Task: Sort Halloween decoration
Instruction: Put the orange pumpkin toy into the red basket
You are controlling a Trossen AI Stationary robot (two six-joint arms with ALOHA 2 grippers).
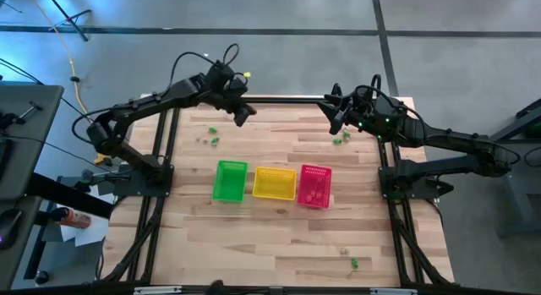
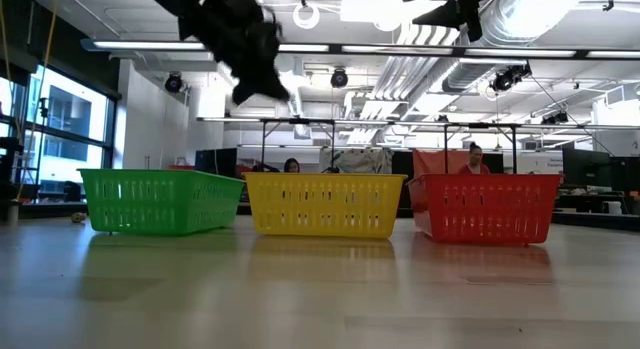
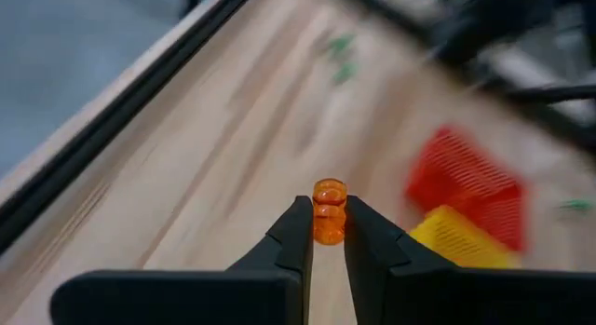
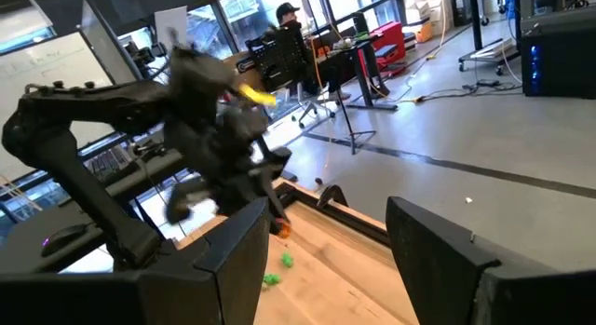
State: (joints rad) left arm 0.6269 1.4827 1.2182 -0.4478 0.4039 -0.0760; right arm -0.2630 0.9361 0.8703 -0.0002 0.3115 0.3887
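My left gripper is raised over the table's far left part, shut on a small orange trinket. The right wrist view shows that trinket at the left gripper's tips, above the table. My right gripper hangs open over the far right part and holds nothing. Green trinkets lie on the table below the left gripper, beside the right gripper and near the near edge. My left gripper pinches the orange trinket between its two fingertips. The trinket's top sticks out past the tips. It is lifted clear of the table.
Three baskets stand in a row at the table's middle: green, yellow and pink. In the low view they are the green, yellow and red-looking baskets. People sit in the room behind.
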